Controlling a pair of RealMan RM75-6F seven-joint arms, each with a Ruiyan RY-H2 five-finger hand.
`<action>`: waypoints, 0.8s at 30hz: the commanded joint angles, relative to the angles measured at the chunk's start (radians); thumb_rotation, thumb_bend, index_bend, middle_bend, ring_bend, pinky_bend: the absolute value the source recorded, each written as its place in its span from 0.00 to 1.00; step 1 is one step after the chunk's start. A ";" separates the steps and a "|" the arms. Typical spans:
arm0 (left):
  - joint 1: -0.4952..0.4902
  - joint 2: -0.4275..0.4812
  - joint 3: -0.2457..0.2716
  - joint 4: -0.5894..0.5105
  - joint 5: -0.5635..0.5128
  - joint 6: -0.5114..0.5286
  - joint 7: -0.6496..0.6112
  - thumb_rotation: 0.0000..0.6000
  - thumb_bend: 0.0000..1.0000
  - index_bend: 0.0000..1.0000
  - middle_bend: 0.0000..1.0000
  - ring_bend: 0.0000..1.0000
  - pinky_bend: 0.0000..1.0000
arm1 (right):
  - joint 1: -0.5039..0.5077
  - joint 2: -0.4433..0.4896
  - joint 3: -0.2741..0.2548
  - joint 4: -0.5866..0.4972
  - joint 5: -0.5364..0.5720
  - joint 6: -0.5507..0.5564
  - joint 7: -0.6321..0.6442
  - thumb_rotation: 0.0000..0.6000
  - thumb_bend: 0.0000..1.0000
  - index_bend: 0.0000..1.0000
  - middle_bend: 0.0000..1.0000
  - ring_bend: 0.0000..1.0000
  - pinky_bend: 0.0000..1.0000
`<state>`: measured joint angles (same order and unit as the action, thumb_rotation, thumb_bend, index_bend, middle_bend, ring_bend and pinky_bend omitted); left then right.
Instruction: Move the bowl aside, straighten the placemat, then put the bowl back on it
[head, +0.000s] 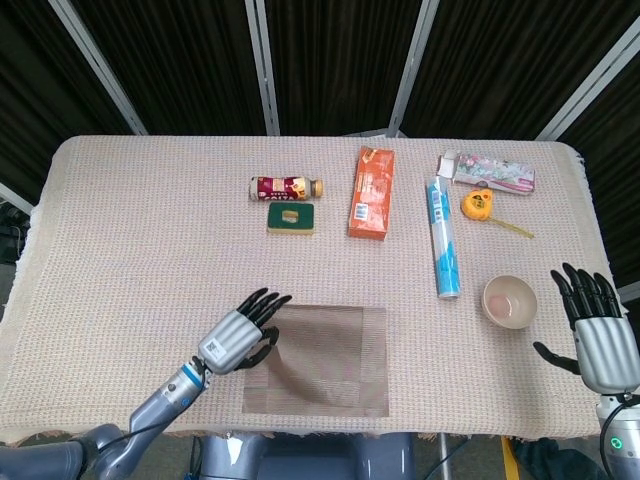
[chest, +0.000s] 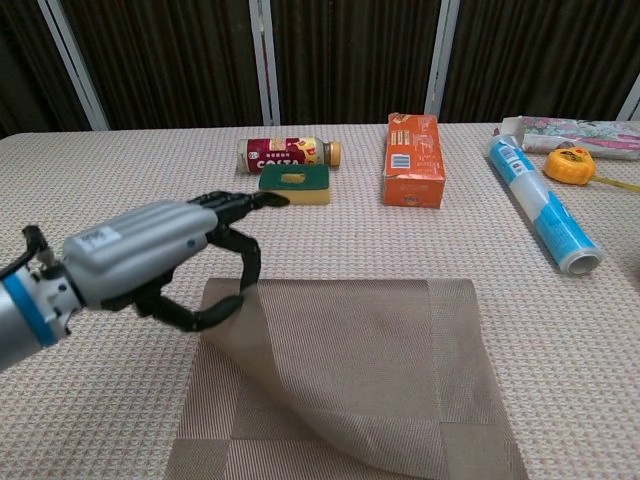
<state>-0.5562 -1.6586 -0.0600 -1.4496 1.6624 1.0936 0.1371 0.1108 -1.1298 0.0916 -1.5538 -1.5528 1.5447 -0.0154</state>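
Observation:
The brown woven placemat (head: 340, 360) (chest: 400, 350) lies near the table's front edge, and its left part is raised and curled over itself. My left hand (head: 240, 335) (chest: 150, 250) pinches that raised left corner between thumb and fingers, above the table. The small pinkish bowl (head: 510, 301) stands on the tablecloth to the right, well off the mat, and appears in the head view only. My right hand (head: 598, 338) hovers just right of the bowl with its fingers spread, holding nothing and not touching it.
Across the back stand a red bottle on its side (head: 286, 186) (chest: 290, 154), a green sponge (head: 291, 218) (chest: 294, 183), an orange box (head: 372, 192) (chest: 413, 160), a blue-and-white roll (head: 444, 238) (chest: 543, 205), a yellow tape measure (head: 477, 204) and a floral box (head: 490, 170).

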 joint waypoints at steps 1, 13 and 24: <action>-0.088 0.026 -0.198 -0.047 -0.235 -0.130 -0.142 1.00 0.58 0.74 0.00 0.00 0.00 | 0.001 -0.002 0.005 0.001 0.015 -0.009 -0.010 1.00 0.00 0.03 0.00 0.00 0.00; -0.157 0.056 -0.367 0.161 -0.532 -0.250 -0.272 1.00 0.58 0.76 0.00 0.00 0.00 | 0.002 -0.006 0.016 0.009 0.055 -0.027 -0.034 1.00 0.00 0.03 0.00 0.00 0.00; -0.120 0.049 -0.279 0.367 -0.475 -0.223 -0.314 1.00 0.11 0.11 0.00 0.00 0.00 | 0.007 -0.014 0.011 0.013 0.056 -0.043 -0.054 1.00 0.00 0.04 0.00 0.00 0.00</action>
<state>-0.6895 -1.6113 -0.3660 -1.1068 1.1662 0.8582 -0.1808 0.1178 -1.1437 0.1024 -1.5407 -1.4967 1.5024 -0.0686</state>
